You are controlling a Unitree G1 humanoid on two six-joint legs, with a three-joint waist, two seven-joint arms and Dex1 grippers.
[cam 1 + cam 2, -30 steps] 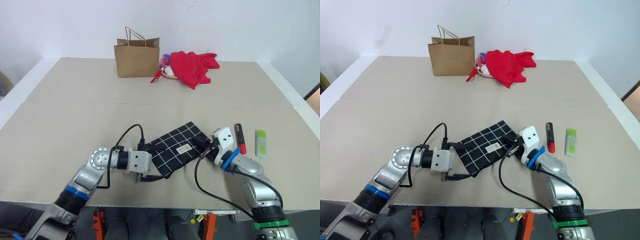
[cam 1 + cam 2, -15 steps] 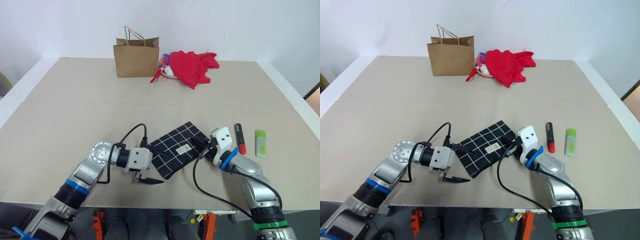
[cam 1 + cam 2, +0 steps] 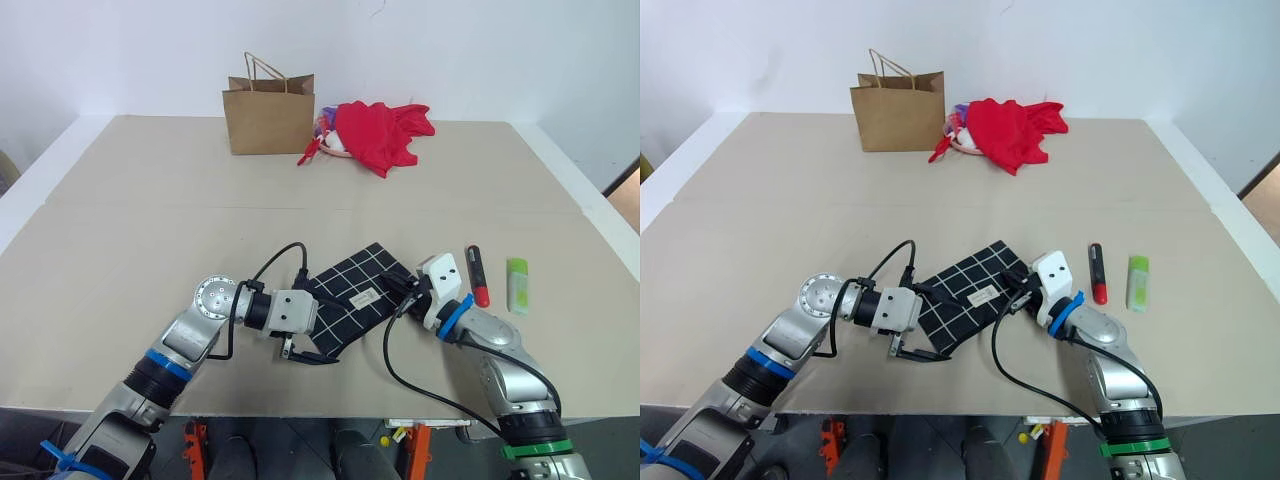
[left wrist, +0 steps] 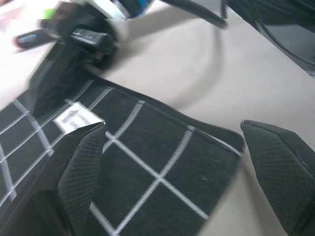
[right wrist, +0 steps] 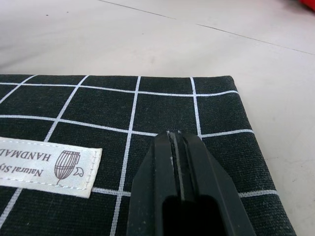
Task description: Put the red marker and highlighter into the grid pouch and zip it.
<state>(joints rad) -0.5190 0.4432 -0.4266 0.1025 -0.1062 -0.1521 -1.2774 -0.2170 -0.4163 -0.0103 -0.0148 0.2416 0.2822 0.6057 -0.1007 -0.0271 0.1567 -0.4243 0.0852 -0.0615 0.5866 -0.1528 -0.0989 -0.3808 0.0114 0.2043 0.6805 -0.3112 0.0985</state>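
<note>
Grid pouch (image 3: 357,295) sits center-bottom on the tan bench (image 3: 150,220). Left fingers (image 4: 88,167) spread wide over its corner, right fingers (image 5: 179,187) pressed together w/ tips on its fabric.

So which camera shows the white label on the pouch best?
The right wrist view: the white label sits close, its print readable on the grid pouch. The head views show a small tag; the left wrist view shows it blurred.

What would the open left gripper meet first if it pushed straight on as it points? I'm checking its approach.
Most likely the black fabric grid pouch with white lines: its near corner lies between the left gripper's spread fingers, though the height above it is unclear.
</note>
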